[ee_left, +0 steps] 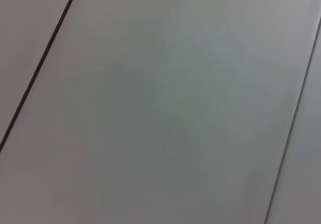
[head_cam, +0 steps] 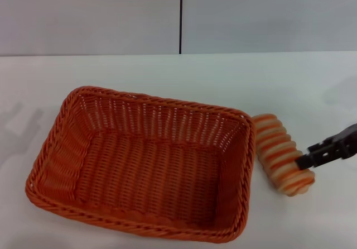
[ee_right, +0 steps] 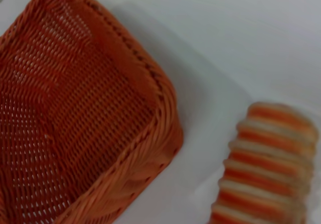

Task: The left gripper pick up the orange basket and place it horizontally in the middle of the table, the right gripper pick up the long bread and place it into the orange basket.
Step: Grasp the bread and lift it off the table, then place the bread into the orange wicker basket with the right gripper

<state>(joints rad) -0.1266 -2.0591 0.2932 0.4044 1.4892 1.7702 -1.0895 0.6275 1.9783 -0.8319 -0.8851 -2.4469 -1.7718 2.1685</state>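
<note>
- The large rectangular orange woven basket (head_cam: 146, 165) sits flat on the plain white tabletop (head_cam: 167, 73), roughly mid-table and slightly left of centre, long side running left-right. Judged: the basket placement step looks done.
- The small oblong loaf with cream and orange ridged stripes (head_cam: 282, 154) lies on the tabletop just beside the basket's right wall, not inside it. No clear gap shows in the head view; the right wrist view shows a strip of tabletop between loaf (ee_right: 268, 166) and basket (ee_right: 75, 113).
- Loaf long axis runs from far-left to near-right, angled off the basket's short wall.
- The black narrow right gripper (head_cam: 312, 158) comes in from the right edge; its tip is at the loaf's near-right end, apparently touching it.
- Only the tip shows. Whether the jaws are released or clenched on the loaf: cannot tell.
- The left gripper is out of every view; its wrist camera sees only blank grey panels. It looks parked.
- Key relation: the loaf lies left of the right jaws and the basket left again of the loaf, so the carry would likely be a short lift and shift left over the braided rim.
- Risk, judged: a grasp at the loaf's end may let it pivot or clip the rim.
</note>
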